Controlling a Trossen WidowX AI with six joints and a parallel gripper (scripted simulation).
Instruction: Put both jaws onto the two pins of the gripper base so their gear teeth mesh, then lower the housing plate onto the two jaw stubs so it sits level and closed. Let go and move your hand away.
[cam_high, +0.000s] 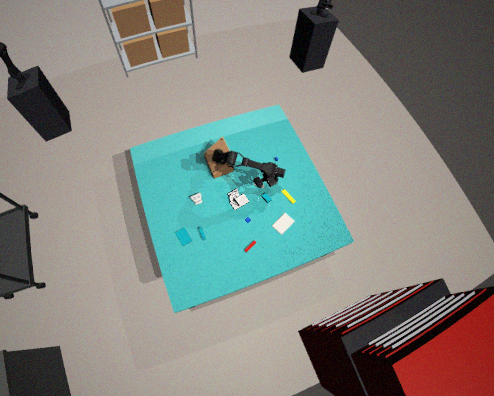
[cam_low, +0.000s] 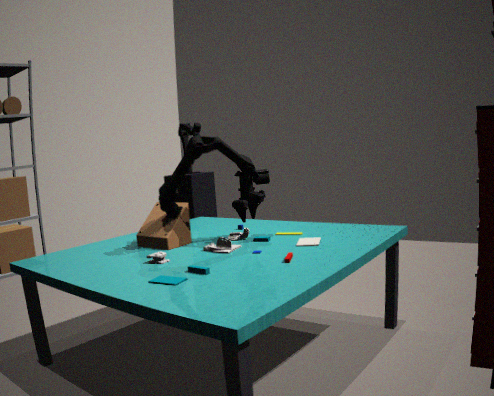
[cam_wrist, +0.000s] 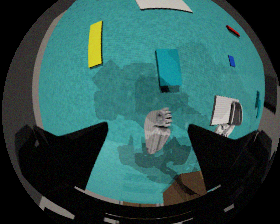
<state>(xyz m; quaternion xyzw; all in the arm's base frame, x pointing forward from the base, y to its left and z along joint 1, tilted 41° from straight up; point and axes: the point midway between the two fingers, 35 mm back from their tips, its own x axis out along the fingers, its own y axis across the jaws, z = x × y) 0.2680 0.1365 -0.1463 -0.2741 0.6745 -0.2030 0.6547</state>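
My gripper (cam_high: 265, 183) (cam_low: 248, 219) (cam_wrist: 149, 127) is open and empty, its fingers wide apart above the table. A grey-white jaw (cam_low: 239, 235) (cam_wrist: 156, 131) with tooth-like ridges lies on the table under and between the fingers, not gripped. The top view mostly hides it behind the hand. The white gripper base (cam_high: 241, 201) (cam_low: 227, 248) (cam_wrist: 220, 111) lies to one side, with a dark grey part on it and white parts beside it; whether teeth mesh there is too small to tell. Another white part (cam_high: 196, 198) (cam_low: 158, 257), possibly the housing plate, lies apart from it.
A teal block (cam_high: 266, 198) (cam_low: 261, 239) (cam_wrist: 168, 67) lies close to the jaw. Nearby are a yellow bar (cam_high: 288, 196) (cam_low: 289, 233) (cam_wrist: 95, 44), a white sheet (cam_high: 283, 223) (cam_low: 308, 242), a blue piece (cam_high: 248, 220) (cam_wrist: 231, 61) and a red bar (cam_high: 250, 246) (cam_low: 288, 257).
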